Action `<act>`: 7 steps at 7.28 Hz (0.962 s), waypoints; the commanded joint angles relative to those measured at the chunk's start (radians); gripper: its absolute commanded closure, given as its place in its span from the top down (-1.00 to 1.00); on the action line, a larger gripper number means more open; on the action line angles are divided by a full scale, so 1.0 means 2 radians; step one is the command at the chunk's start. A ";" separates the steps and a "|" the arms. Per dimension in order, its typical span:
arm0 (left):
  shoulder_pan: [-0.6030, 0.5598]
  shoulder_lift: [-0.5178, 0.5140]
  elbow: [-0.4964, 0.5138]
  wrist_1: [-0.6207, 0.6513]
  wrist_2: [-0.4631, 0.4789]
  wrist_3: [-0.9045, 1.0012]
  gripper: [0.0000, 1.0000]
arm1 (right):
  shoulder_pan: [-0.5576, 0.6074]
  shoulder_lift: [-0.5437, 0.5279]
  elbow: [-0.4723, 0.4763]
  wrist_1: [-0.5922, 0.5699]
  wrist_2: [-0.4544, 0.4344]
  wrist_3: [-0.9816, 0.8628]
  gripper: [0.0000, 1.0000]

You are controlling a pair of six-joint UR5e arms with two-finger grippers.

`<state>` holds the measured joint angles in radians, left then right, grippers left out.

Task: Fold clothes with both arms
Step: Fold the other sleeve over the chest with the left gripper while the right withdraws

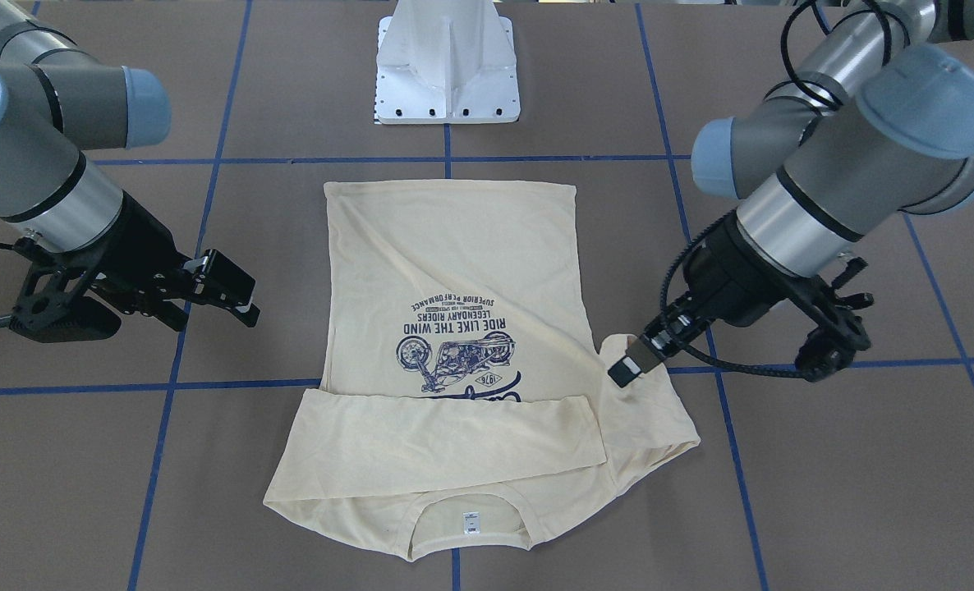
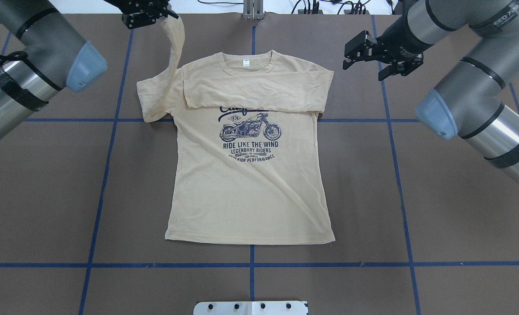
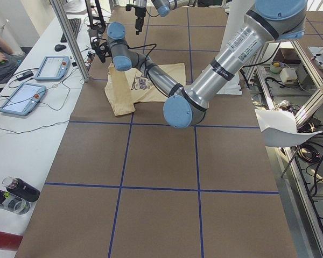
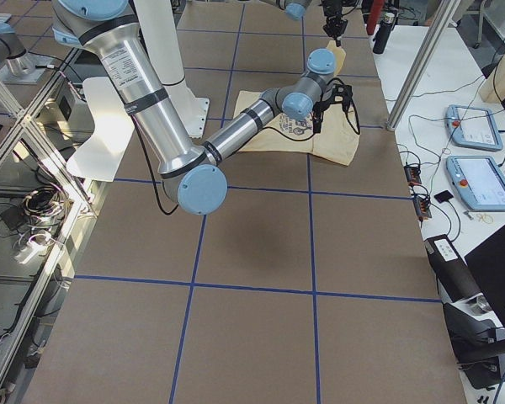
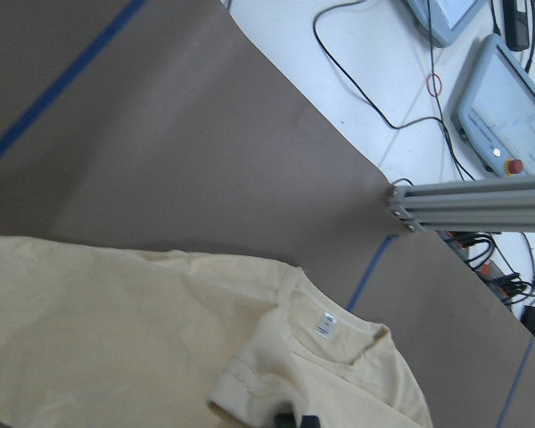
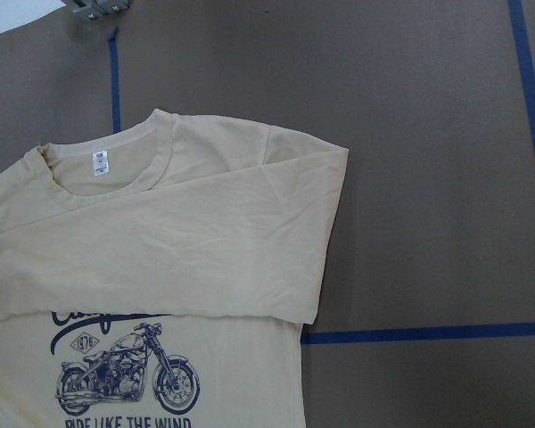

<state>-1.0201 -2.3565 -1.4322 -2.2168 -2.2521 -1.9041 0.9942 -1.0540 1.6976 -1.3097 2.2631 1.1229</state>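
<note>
Between left gripper (image 1: 628,363) jaws: cuff of one long sleeve (image 2: 174,48) of T-shirt (image 2: 246,197), clamped tight and raised off table (image 2: 461,218), fabric hanging from pincer down to shoulder. Below and beside that pincer: shirt body flat, motorcycle print (image 2: 250,131) up. Other sleeve (image 2: 259,92) folded across chest, covering print's top, cuff end toward left gripper. Right gripper (image 2: 363,65) spread wide, holding nothing, hovering near shirt's other shoulder, apart from fabric. Neck label (image 2: 245,63) between both pincers.
</note>
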 commanded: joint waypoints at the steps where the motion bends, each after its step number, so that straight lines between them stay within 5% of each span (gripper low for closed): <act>1: 0.030 -0.055 0.007 -0.003 0.001 -0.067 -1.00 | 0.001 -0.011 0.004 0.001 0.001 0.000 0.99; 4: 0.063 -0.088 0.063 -0.050 0.009 -0.106 -1.00 | 0.012 -0.057 0.028 0.001 0.005 -0.028 0.99; 7: 0.106 -0.089 0.095 -0.075 0.091 -0.109 -1.00 | 0.023 -0.077 0.023 0.001 0.013 -0.031 0.99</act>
<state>-0.8422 -2.5325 -1.2802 -2.3360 -2.1304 -2.1197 1.0324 -1.1930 1.7480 -1.3089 2.2850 1.0662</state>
